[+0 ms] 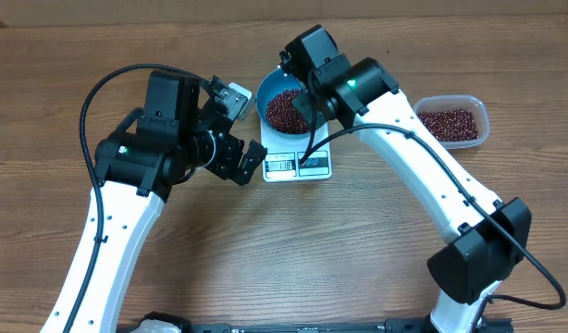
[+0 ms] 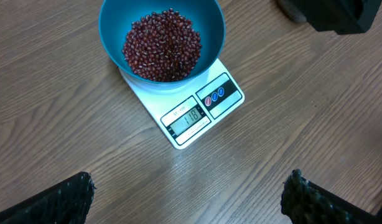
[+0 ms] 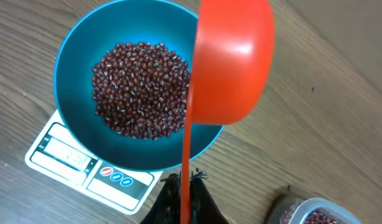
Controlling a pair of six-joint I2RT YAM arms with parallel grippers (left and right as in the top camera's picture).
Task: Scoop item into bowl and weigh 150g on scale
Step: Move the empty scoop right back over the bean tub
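Overlapping bowl (image 3: 73,81) rim (scale (image 3: 60,152) edges exposed): scoop (image 3: 231,62) in right fingers (image 3: 167,204)

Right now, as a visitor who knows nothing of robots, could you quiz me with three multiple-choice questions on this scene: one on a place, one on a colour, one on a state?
1. Where is the bowl? A on the scale; B on the bare table; C held in the air.
2. What colour is the scoop? A white; B red-orange; C green.
3. How is the left gripper? A shut on the scoop; B shut on the bowl; C open, empty.

Answers:
1 A: the scale's display pokes out from under the bowl.
2 B: it shows red-orange above the beans.
3 C: its fingers stand wide apart with nothing between them.
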